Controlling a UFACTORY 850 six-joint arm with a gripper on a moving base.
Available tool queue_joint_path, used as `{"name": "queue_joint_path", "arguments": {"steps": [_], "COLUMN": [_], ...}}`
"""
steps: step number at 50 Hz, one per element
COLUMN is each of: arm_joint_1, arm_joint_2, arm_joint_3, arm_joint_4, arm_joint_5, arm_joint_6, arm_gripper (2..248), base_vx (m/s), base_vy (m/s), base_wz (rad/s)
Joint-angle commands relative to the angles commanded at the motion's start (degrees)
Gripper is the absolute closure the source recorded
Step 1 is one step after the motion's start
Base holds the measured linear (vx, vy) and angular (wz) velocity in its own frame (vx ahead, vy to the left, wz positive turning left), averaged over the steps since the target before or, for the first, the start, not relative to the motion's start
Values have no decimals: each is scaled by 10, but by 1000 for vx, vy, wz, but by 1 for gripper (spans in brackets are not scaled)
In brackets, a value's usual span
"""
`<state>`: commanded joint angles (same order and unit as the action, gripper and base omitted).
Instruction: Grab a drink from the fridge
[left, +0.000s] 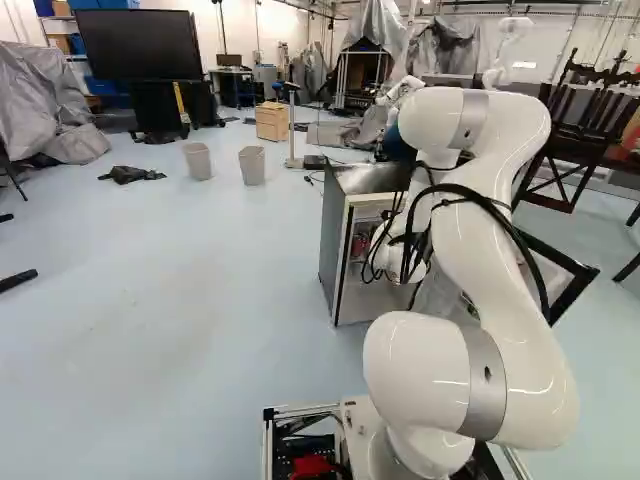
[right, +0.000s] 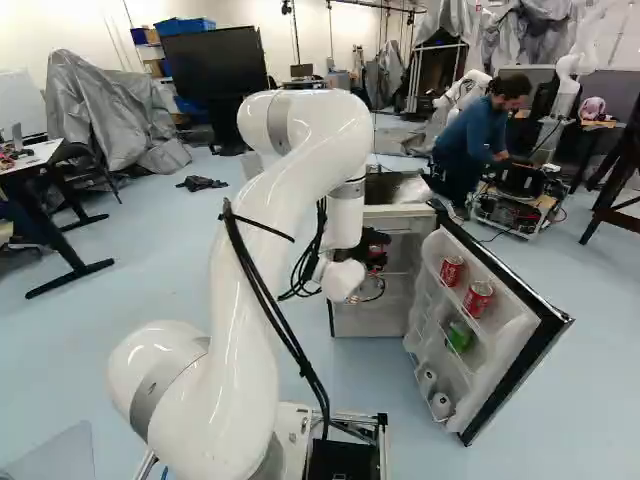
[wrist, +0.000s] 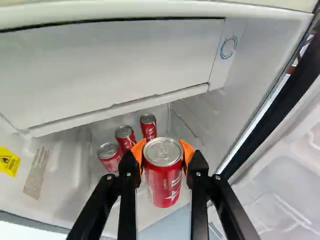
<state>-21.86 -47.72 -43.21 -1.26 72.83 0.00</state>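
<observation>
In the right base view my gripper (right: 374, 248) is at the opening of the small fridge (right: 397, 211), partly hidden by the wrist. The wrist view shows my gripper (wrist: 162, 152) with its orange pads on both sides of a red can (wrist: 164, 186), shut on it. This can is upright and nearest the camera. Farther inside the fridge stand three more red cans (wrist: 110, 156), (wrist: 125, 137), (wrist: 148, 126), past one finger. Whether the held can touches a shelf cannot be told.
A white compartment flap (wrist: 115, 65) spans the fridge above the cans. The open fridge door (right: 515, 335) stands to the right in the right base view, with two red cans (right: 478, 298) and a green item (right: 460, 335) on its racks. Two bins (left: 252, 165) stand farther off.
</observation>
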Motion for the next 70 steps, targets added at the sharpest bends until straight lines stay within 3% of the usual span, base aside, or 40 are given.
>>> {"name": "queue_joint_path", "arguments": {"steps": [32, 70], "arm_joint_1": [16, 18], "arm_joint_2": [115, 189], "arm_joint_3": [120, 152], "arm_joint_4": [0, 0], "arm_joint_5": [0, 0], "arm_joint_6": [0, 0], "arm_gripper": [150, 150], "base_vx": [0, 0], "base_vy": [0, 0], "base_wz": [0, 0]}}
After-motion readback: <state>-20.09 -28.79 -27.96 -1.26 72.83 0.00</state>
